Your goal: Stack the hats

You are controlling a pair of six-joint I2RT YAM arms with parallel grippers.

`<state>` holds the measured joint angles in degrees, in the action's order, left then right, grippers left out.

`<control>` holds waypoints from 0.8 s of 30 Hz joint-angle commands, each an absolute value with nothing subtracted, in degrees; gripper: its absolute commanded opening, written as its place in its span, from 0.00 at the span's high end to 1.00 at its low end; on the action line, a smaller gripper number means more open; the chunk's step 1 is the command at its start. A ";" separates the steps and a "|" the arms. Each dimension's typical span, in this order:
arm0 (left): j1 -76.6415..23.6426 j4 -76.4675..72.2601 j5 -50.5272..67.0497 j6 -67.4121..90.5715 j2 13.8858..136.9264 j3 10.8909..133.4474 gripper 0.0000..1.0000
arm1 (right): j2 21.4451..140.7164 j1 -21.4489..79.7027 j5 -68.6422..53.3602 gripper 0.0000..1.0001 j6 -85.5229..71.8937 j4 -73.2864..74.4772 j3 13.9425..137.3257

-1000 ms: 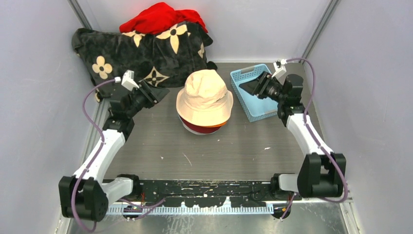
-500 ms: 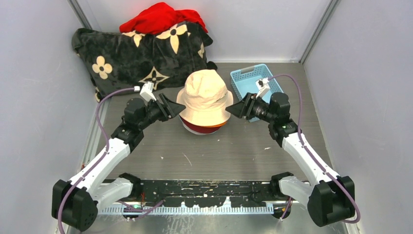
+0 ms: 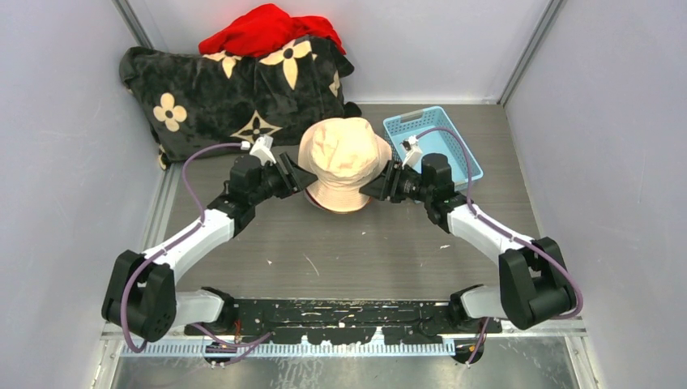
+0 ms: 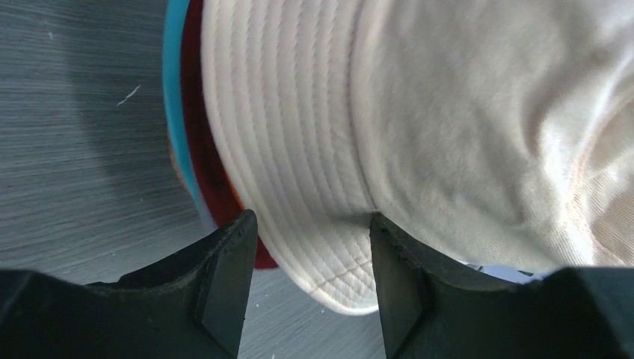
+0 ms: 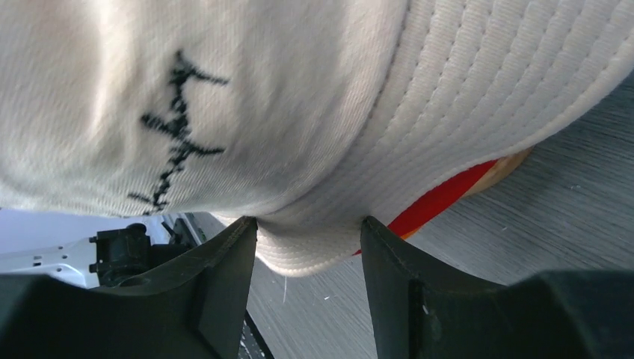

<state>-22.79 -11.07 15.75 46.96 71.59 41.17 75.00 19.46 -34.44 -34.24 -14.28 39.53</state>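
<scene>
A robot lab cell: bare pale walls (image 3: 57,146), metal corner posts (image 3: 531,50), arms (image 3: 188,241) bolted to a grey table (image 3: 364,251).

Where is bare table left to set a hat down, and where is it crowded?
Free: the table strip between the cream hat and the arm bases. Crowded: back left holds the black blanket and red cloth heap, back right the blue basket, and left gripper and right gripper flank the hat.

Each side of the hats (image 3: 344,162) is taken — your left gripper (image 4: 310,219) and right gripper (image 5: 306,221) sit hard against them, the brim (image 4: 329,269) filling both gaps. Behind, the blanket (image 3: 235,97) bars the way; the basket (image 3: 462,158) crowds the far right. The near tabletop (image 3: 364,251), on your side of the hats, gives a gripper free passage.
</scene>
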 commanded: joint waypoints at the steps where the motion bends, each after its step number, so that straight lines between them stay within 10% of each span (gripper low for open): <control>1: -23.10 -14.51 13.66 44.21 73.98 43.79 0.43 | 76.21 19.94 -32.43 0.42 -32.61 -19.08 40.21; 12: -19.93 0.52 4.51 38.96 68.16 48.87 0.42 | 69.39 19.33 -25.50 0.36 -27.24 -7.00 45.22; 20: -17.45 16.14 -7.46 35.83 59.91 54.25 0.06 | 61.40 13.51 -3.19 0.01 -21.32 12.62 54.42; 24: -16.75 17.18 -7.08 35.41 59.02 55.28 0.01 | 61.21 8.57 -5.18 0.00 -21.61 12.74 56.31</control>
